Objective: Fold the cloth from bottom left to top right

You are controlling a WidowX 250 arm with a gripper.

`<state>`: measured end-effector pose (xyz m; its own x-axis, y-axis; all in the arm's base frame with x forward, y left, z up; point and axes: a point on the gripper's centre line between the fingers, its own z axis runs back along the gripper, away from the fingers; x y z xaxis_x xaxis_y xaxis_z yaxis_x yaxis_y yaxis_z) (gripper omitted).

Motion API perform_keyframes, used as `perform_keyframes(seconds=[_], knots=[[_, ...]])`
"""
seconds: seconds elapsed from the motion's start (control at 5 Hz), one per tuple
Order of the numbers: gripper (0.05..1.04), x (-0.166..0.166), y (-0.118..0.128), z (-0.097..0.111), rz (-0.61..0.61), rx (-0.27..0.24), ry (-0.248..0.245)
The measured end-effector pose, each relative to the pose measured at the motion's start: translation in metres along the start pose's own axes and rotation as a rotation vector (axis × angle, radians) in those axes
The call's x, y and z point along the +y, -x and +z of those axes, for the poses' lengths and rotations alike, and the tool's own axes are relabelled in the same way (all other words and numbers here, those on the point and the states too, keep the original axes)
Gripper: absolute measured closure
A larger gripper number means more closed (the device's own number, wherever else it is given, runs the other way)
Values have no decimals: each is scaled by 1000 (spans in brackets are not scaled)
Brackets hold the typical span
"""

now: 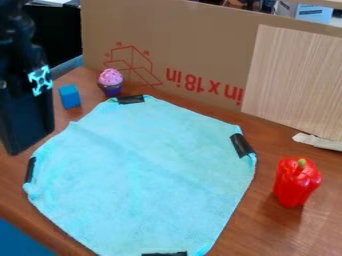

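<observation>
The scene is brightly lit, and the light is soft and spread fairly evenly. The cloth (147,165) is the brightest broad area, with only faint shading along its creases. Small white glints sit on the glossy red pepper (295,182), and a soft-edged shadow lies on the table (230,240) at its base (a gentle smudge, really, nothing harsh). The cardboard (200,45) behind is evenly lit, with no strong glare across it. At the left, the black arm (20,85) is so dark that much of its surface detail sinks away, and the corner behind it is just as deep in shade.
</observation>
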<state>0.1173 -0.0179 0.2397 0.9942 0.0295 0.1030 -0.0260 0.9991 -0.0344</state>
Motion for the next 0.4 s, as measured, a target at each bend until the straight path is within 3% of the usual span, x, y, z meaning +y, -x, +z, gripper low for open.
perform_keyframes(seconds=[0.2,0.4], knots=[[84,0,2,-4,-3,3,0],[84,26,13,-50,66,-50,-35]])
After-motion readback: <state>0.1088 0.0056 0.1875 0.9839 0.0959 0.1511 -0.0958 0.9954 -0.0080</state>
